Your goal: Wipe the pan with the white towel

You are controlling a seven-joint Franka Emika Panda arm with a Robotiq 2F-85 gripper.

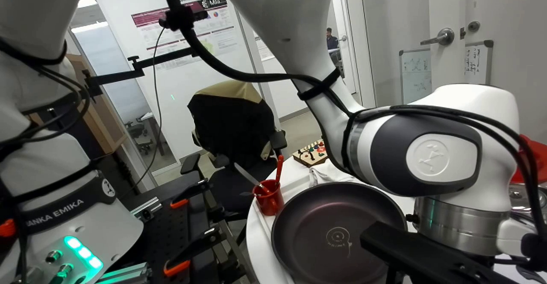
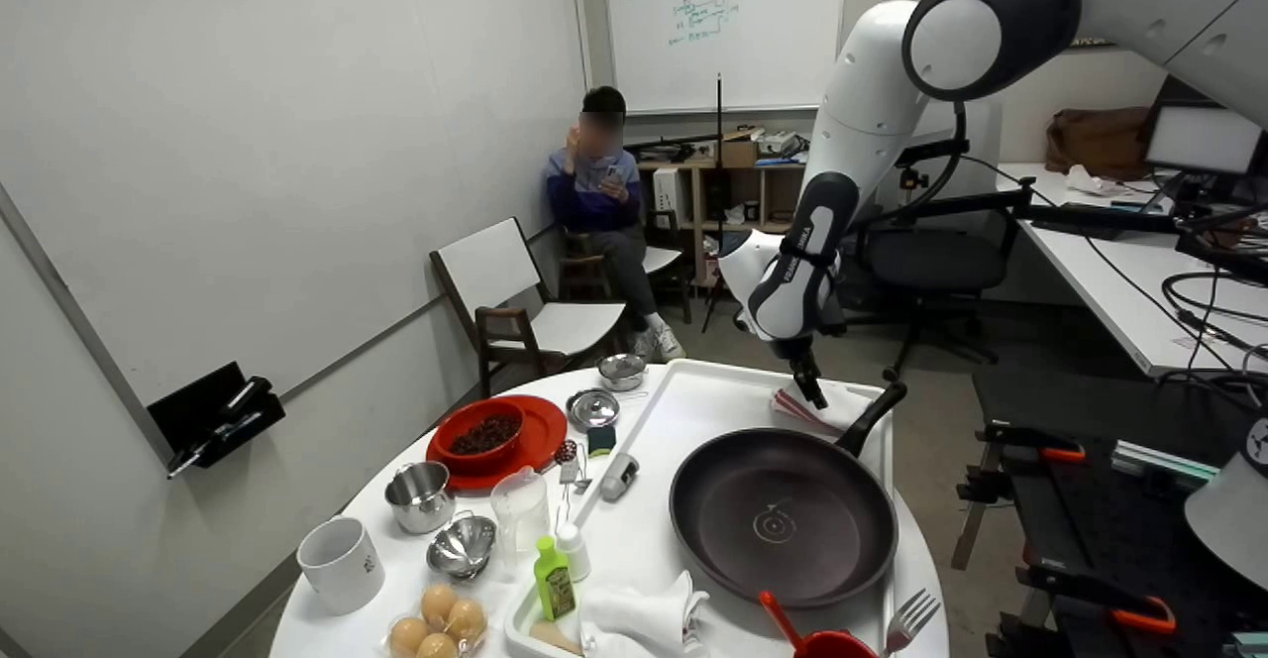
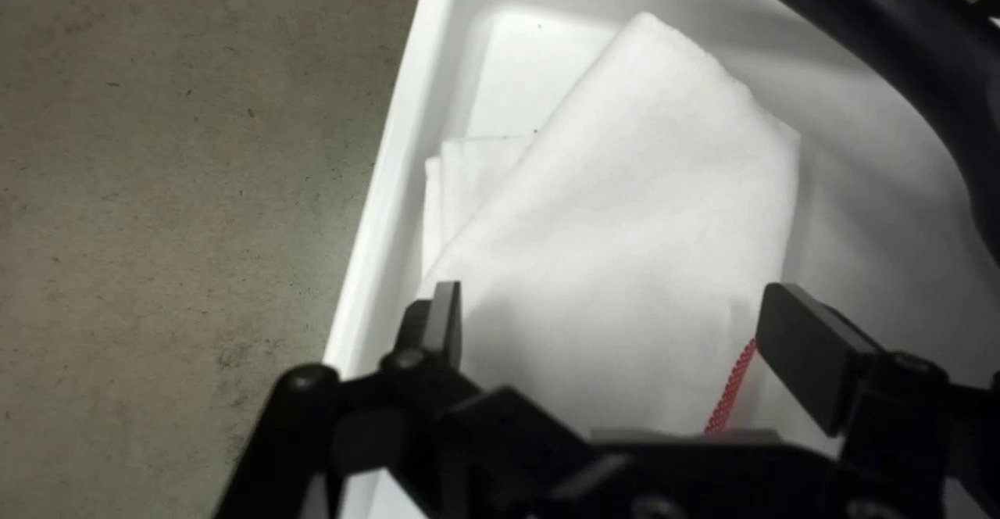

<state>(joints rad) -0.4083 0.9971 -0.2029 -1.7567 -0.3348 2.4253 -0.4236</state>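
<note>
Two dark fingers (image 3: 808, 359) of the black robot gripper (image 3: 609, 292) stood spread over the folded white cloth towel (image 3: 648, 206), the large round black frying pan (image 2: 783, 519) near the hand, so closing too high would probably pinch only the top fold and lose it.

The large, shallow, round black frying pan (image 2: 783, 514) lies open side up on the white tray (image 2: 693, 400), its handle (image 2: 872, 418) near the soft white cloth towel (image 3: 625, 253) with red striping, which lies loosely folded in a corner.
</note>
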